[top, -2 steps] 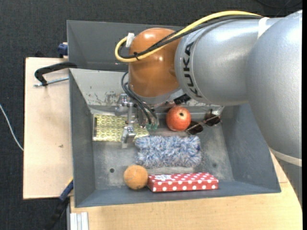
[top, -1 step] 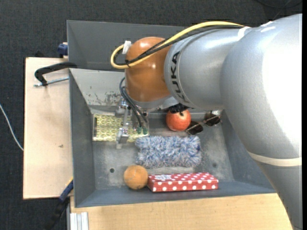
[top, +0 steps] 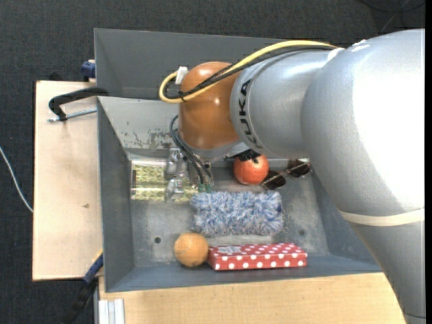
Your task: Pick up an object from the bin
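Your gripper (top: 182, 175) is low in the bin (top: 113, 201), at the right end of a see-through packet with green and yellow inside (top: 150, 182). The packet lies by the left wall. You cannot tell if the gripper is open or shut. A fluffy blue and white cloth (top: 236, 212) sits just beside it. The floor left of the orange ball (top: 191, 249) is bare.

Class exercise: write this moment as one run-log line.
gripper: over right end of clear yellow-green packet, left side of bin | beside: fluffy blue-white cloth, red fruit | front: orange ball, red dotted box
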Controlling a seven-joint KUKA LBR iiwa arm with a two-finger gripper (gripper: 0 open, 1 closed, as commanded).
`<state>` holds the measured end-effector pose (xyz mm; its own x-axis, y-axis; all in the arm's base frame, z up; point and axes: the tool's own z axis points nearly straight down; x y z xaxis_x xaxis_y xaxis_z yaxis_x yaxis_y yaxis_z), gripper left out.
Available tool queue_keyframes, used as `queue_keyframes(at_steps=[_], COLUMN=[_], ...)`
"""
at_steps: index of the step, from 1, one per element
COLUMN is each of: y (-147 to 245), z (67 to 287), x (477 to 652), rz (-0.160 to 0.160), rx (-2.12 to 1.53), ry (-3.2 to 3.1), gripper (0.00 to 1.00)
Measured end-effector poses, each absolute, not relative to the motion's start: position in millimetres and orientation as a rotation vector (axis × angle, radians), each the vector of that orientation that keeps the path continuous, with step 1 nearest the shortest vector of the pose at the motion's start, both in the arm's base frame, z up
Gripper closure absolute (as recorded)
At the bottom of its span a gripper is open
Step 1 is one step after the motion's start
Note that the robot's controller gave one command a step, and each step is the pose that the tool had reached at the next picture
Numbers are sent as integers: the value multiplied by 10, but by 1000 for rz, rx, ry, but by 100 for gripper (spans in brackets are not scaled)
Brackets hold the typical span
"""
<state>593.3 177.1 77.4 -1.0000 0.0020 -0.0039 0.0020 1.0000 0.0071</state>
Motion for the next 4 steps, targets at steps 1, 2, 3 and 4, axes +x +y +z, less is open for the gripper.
queue_keyframes(at_steps=[1, 2, 3, 4], y=[1771, 1746, 1747, 1973], z=[773, 1149, 1281, 977], x=[5933, 5887, 5907, 5547], rz=[11, 5, 4, -6], rx=[3, 5, 3, -219], ry=[3138, 3141, 3137, 3129], gripper=[100, 100, 100, 100])
